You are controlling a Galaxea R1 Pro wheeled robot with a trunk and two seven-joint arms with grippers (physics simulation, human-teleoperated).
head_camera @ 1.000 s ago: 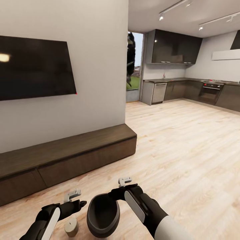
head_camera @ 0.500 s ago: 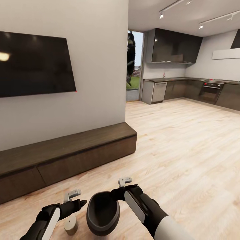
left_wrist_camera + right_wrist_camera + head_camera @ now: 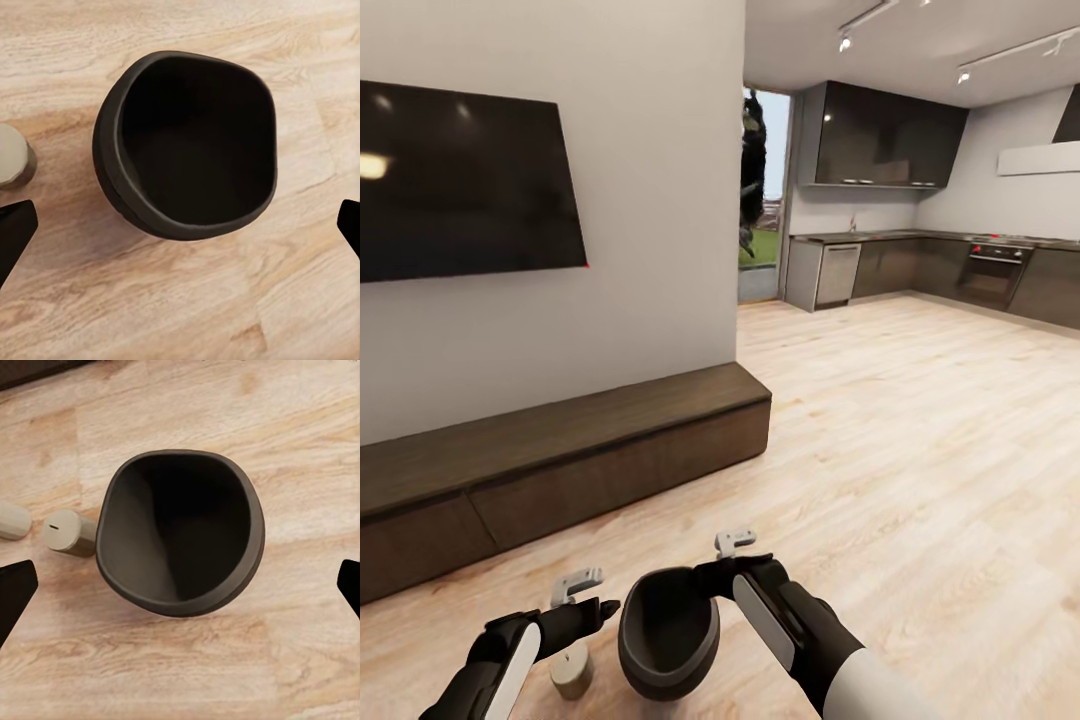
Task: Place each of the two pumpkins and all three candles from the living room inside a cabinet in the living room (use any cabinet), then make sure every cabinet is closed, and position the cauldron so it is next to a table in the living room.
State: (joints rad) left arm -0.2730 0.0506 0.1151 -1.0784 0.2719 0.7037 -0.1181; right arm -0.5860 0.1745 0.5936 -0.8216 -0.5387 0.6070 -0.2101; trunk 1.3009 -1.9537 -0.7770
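Looking down from the head view, we have the cauldron (image 3: 668,635) at bottom centre on the wood floor (image 3: 920,470), mouth up, nothing visible inside. The left gripper (image 3: 582,586) sits at lower left and the right gripper (image 3: 734,545) just right of the cauldron rim; both hang above the floor. In each wrist view we see fingertips at opposite frame edges (image 3: 13,229) (image 3: 15,585), spread wide and clear of the cauldron, gripping nothing.

One candle (image 3: 571,672) stands upright on the floor just left of the cauldron, near but apart. The right wrist view shows a second candle (image 3: 13,520) beside the first, at the frame's left edge.

The cabinet (image 3: 560,465) runs across the left middle under the wall-mounted TV (image 3: 465,185), fronts flush and shut. Its right end stops near frame centre. Right of that, the floor runs open to the kitchen units (image 3: 960,275) at upper right.
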